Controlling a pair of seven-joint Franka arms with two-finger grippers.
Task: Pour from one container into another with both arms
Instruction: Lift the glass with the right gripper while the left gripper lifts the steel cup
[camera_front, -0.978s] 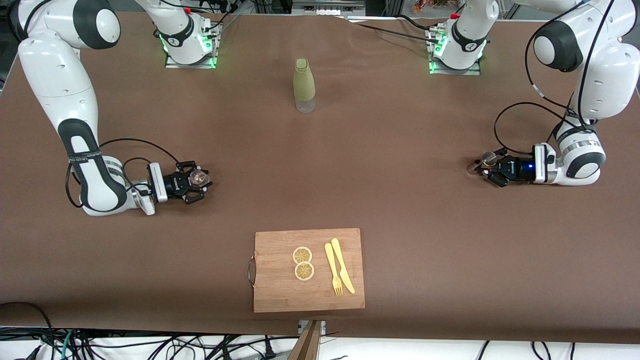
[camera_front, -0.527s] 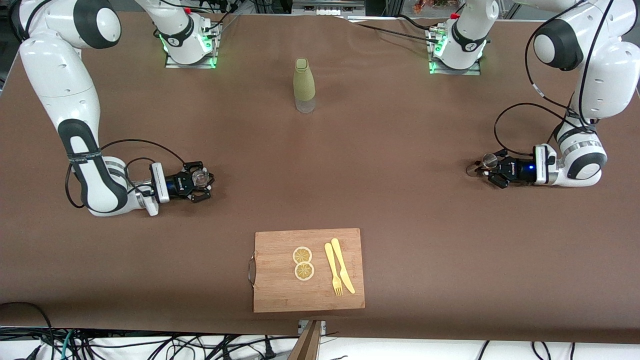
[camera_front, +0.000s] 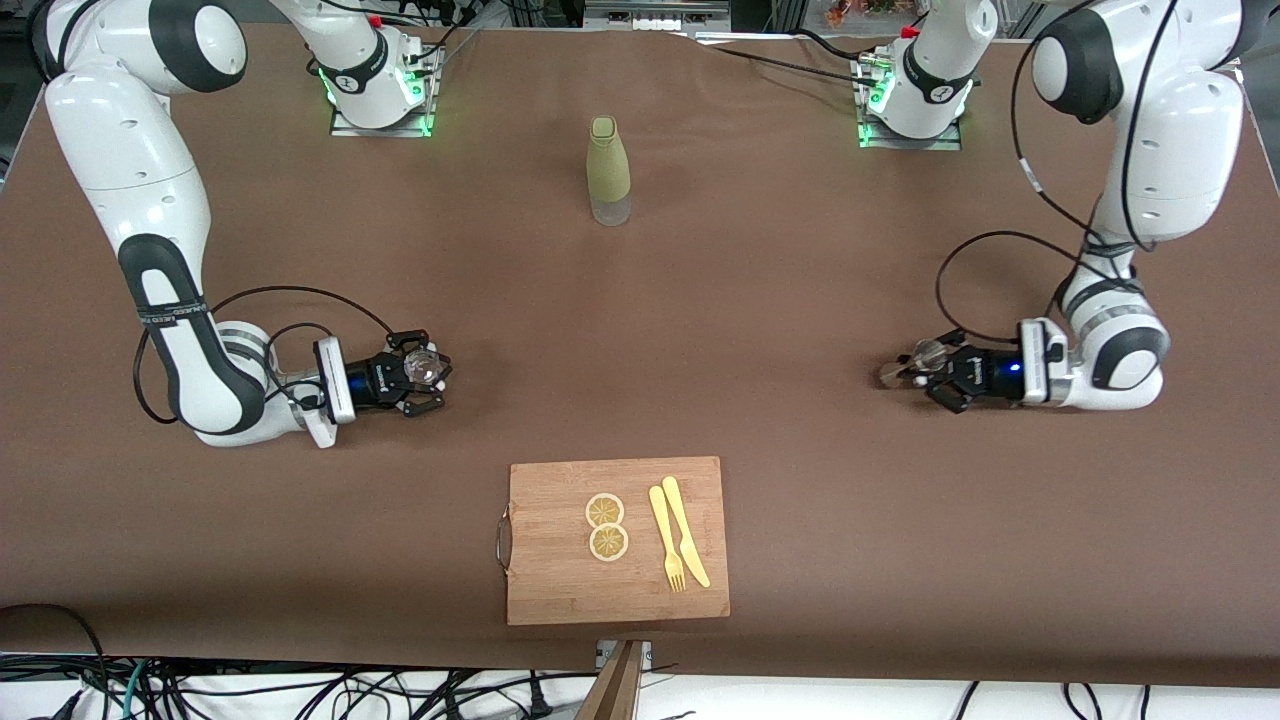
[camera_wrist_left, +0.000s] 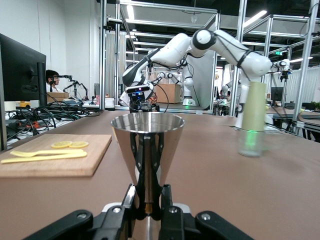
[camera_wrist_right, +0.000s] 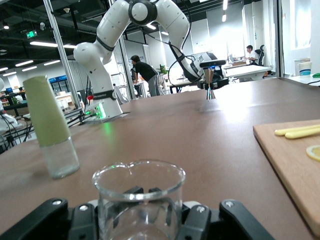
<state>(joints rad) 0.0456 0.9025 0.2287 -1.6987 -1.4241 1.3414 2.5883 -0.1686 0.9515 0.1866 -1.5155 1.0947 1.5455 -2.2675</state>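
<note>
Bring both vessels together over the middle of the desk (camera_front: 640, 330), keeping each upright until the glass rim stands above the jigger mouth. The right hand (camera_front: 432, 376) is pinching the glass cup (camera_front: 424, 366) low at the right arm's end. The left hand (camera_front: 915, 375) is pinching the jigger (camera_front: 930, 353) at its waist, low at the left arm's end, well apart.

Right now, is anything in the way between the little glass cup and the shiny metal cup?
Nothing visible. Only bare table lies between the glass cup in the right claw and the jigger in the left claw.
</note>
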